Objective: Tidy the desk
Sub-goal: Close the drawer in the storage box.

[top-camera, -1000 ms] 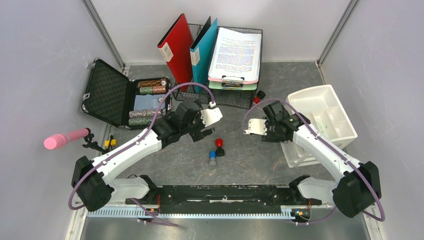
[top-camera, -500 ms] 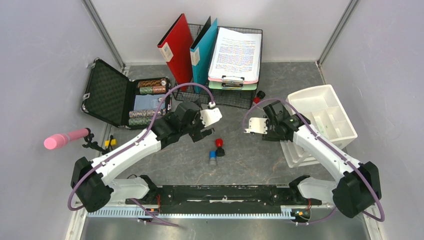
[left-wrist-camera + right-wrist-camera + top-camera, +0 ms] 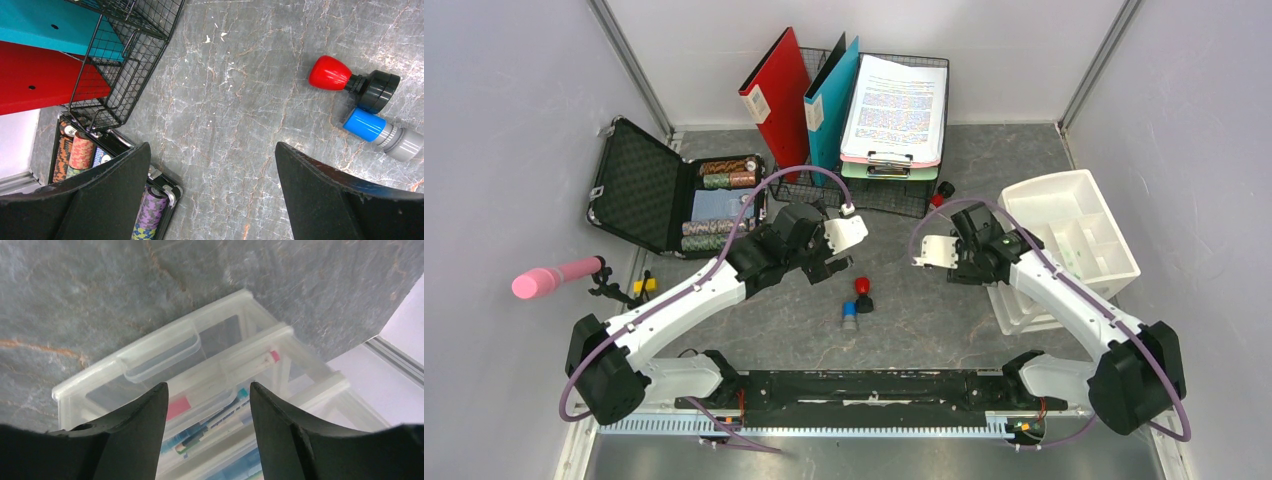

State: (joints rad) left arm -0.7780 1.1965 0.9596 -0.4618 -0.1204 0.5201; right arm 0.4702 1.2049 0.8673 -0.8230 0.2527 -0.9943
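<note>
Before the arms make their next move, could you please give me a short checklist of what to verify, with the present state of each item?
1. The left end effector is open and empty: ok.
2. The right end effector is open and empty: ok.
3. The red stamp and blue stamp are centred in the left end effector's gap: not ok, both lie off to one side on the desk.
4. The stamps are far enough apart to take one alone: cannot tell, they lie right beside each other.
5. The right end effector faces the clear drawer unit: ok, its drawer fronts show between the fingers.
</note>
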